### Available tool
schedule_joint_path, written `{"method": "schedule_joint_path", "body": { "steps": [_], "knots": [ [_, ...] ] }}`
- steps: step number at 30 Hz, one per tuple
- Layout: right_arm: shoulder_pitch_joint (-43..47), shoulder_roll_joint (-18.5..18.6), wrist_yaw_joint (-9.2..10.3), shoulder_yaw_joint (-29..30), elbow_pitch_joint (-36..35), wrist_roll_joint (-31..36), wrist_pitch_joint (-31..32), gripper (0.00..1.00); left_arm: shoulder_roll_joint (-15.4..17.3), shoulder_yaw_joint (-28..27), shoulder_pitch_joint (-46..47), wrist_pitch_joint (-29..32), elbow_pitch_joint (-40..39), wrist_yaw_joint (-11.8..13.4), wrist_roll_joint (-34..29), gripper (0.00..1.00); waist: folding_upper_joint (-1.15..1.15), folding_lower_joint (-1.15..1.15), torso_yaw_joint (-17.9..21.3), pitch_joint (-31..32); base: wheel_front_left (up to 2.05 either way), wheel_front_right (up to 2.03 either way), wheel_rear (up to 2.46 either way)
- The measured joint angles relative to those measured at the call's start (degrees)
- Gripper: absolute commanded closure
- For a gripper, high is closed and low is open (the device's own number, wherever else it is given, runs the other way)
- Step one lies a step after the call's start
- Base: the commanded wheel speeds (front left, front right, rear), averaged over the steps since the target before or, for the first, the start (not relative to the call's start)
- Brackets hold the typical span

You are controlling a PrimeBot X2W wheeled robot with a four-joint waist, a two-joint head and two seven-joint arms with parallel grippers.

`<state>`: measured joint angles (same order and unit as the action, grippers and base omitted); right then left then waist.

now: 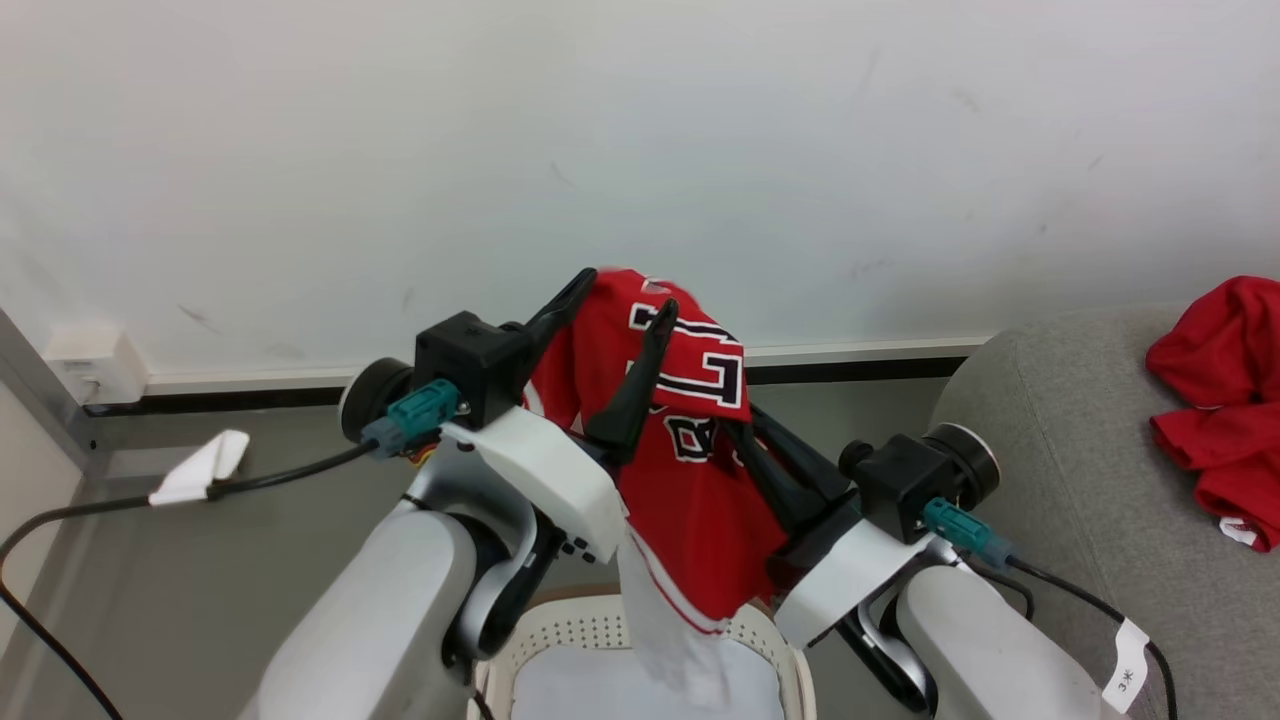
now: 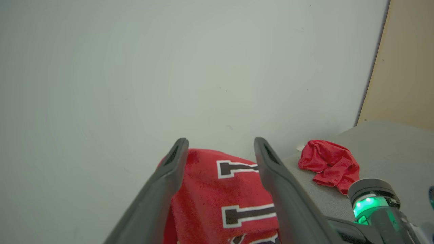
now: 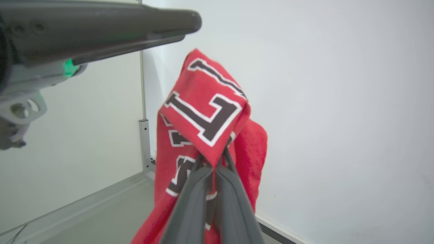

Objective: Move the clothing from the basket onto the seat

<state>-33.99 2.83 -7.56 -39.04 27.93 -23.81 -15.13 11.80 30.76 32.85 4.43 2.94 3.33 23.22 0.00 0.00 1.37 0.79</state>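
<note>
Clothing, item one: red fabric jersey with black-and-white block lettering (image 1: 690,470). Location: held up in the air, above the oval cream-white perforated plastic basket (image 1: 560,640) and clear of its rim, with the white wall behind. It hangs in a loose fold, lettering outward.

Attached or adjoining: a strip of white cloth with red edging (image 1: 665,640) hangs below the jersey's hem towards the basket. Whether it is a separate garment cannot be told.

Right gripper (image 3: 214,159): the two dark fingers are pressed together on a fold of the jersey just under the lettering and carry its weight.

Left gripper (image 1: 625,295): fingers spread wide, one on each side of the jersey's upper part. They hold nothing.

Basket contents: a flat pale bluish-white pad (image 1: 600,690) on the bottom.

Clothing, item two: plain red crumpled garment (image 1: 1220,380), already lying on the large light-grey upholstered seat (image 1: 1050,450) to the robot's right, well apart from the basket.

Step in hand, as judged: the carry, with the jersey lifted out and held by the right gripper alone.

Next move calls for: drawing the left fingers clear of the cloth so that nothing snags, swinging the right arm over the seat, lowering, then parting the fingers. The trailing white strip may catch on the basket.
</note>
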Motion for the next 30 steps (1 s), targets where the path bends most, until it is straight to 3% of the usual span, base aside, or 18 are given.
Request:
{"method": "schedule_joint_path", "body": {
  "steps": [15,30],
  "knots": [
    [0.2,0.0,0.00,13.3,0.3,5.9,0.0,1.00,1.1,2.7,-4.3,-1.6,1.0,-1.1,0.1,0.00,0.00,0.00,2.9,-1.0,0.00,0.00,0.00],
    [2.6,0.0,0.00,21.4,-2.1,11.9,0.0,1.00,0.1,5.4,-7.6,-5.7,3.7,-1.4,0.0,0.00,0.00,0.00,8.5,-1.7,0.00,0.00,0.00]
  ]
}}
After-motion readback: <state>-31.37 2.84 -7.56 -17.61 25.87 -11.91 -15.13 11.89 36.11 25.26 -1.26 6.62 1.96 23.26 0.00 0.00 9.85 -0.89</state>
